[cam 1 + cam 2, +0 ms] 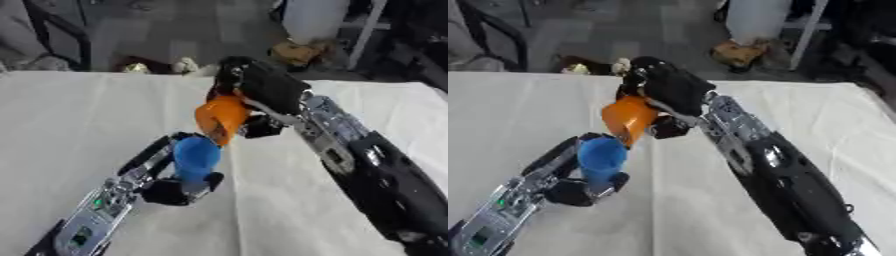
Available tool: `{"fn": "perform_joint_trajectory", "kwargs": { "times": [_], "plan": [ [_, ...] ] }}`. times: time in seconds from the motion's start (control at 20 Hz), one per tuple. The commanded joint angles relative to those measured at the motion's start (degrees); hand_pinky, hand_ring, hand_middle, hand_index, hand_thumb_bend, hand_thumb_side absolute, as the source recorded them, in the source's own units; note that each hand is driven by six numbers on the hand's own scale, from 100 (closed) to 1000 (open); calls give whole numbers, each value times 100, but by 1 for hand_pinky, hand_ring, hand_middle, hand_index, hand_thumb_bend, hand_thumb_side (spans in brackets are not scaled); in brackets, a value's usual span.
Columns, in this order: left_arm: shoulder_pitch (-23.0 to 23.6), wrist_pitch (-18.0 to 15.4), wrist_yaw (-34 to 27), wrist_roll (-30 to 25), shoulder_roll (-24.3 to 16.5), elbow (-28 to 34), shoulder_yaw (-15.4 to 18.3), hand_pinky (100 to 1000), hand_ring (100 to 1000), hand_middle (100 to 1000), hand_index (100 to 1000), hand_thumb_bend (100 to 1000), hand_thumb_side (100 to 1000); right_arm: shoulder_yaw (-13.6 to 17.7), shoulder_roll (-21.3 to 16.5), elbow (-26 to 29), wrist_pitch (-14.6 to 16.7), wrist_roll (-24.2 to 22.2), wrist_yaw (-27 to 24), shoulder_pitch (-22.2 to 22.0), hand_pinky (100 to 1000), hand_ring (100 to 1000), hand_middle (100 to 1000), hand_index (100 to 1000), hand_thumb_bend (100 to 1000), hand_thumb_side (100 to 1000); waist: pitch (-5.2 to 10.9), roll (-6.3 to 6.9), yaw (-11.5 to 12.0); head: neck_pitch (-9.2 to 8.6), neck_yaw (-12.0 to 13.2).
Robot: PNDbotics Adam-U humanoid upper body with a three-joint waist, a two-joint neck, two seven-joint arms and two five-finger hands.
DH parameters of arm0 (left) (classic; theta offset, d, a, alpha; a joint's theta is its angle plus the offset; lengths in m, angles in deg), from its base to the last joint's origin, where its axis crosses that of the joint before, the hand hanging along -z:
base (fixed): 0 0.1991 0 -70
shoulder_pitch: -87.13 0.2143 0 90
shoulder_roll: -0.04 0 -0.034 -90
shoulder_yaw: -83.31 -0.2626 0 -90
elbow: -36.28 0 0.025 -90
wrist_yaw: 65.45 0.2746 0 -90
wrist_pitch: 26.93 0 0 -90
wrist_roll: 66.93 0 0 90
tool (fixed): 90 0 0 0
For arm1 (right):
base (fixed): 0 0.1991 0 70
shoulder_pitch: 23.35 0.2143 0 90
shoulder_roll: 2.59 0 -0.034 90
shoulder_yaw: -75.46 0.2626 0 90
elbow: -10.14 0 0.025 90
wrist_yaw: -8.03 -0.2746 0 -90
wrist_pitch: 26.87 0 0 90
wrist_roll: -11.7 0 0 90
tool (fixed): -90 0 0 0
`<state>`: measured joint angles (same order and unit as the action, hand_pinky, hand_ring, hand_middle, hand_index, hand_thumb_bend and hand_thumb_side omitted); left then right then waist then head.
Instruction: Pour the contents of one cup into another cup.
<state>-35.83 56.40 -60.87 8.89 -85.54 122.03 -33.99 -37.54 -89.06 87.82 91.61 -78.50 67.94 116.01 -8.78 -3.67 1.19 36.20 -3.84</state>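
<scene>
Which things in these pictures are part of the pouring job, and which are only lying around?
Part of the job:
- orange cup, tilted, held in the right hand
- blue cup, upright below it, held in the left hand

Only lying around:
- white cloth on the table
- brown object on the floor behind the table

Standing upright over the worktop (pixel 79 115), held in the left hand (pixel 175 190): one cup (pixel 196 157). Tilting just above and behind it, rim touching or nearly so, gripped by the right hand (pixel 262 90): the other cup (pixel 220 117).
</scene>
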Motion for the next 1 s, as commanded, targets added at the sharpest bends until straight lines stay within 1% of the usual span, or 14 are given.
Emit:
{"fn": "perform_joint_trajectory", "kwargs": {
  "times": [0.05, 1.0],
  "plan": [
    [-124, -3, -21, -14, -15, 141, 31, 107, 694, 282, 758, 100, 344, 31, -143, 132, 19, 19, 72, 89, 862, 688, 423, 660, 100, 100, 108, 28, -10, -4, 18],
    [-130, 13, -40, -16, -12, 161, 28, 108, 696, 286, 759, 100, 350, 23, -170, 174, 43, 47, 182, 90, 866, 694, 428, 659, 100, 100, 110, 37, -39, -8, 51]
  ]
}}
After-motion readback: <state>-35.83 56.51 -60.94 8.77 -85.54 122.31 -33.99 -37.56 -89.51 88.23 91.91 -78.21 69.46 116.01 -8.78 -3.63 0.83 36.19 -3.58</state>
